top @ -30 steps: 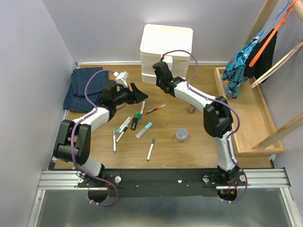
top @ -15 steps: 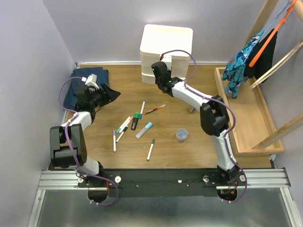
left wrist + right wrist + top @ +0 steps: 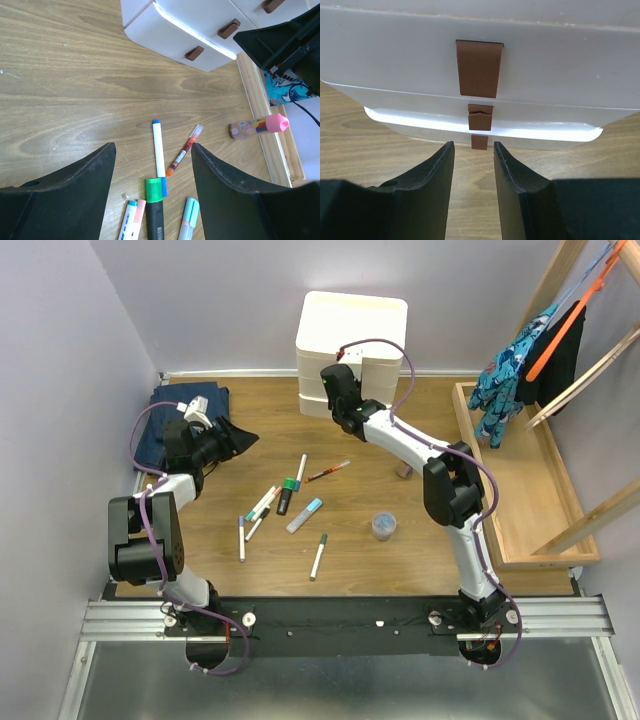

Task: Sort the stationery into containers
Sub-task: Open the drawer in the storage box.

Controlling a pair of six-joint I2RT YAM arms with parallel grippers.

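The cream-white three-drawer cabinet (image 3: 350,320) stands at the far edge with its drawer fronts toward the arms. Its lowest drawer (image 3: 160,37) sits a little forward of the others, I judge so that things can be dropped in.

The right end effector (image 3: 472,187) faces the column of brown handles (image 3: 479,68). Its jaws are partly apart and empty, in line with the lowest handle but not closed on it. The left end effector (image 3: 152,150) hangs beside the folded jeans (image 3: 215,398), jaws wide and empty, and looks toward the stationery (image 3: 287,498).

This lies loose in the middle, none of it in a drawer:
- a blue-capped white pen (image 3: 159,150)
- a red pen (image 3: 184,150)
- a green-capped marker (image 3: 155,210)
- a clear jar (image 3: 384,526)

The tabletop (image 3: 400,575) is wood-grain. Lilac walls (image 3: 200,300) close it in, and a wooden tray (image 3: 550,558) lies at the right.
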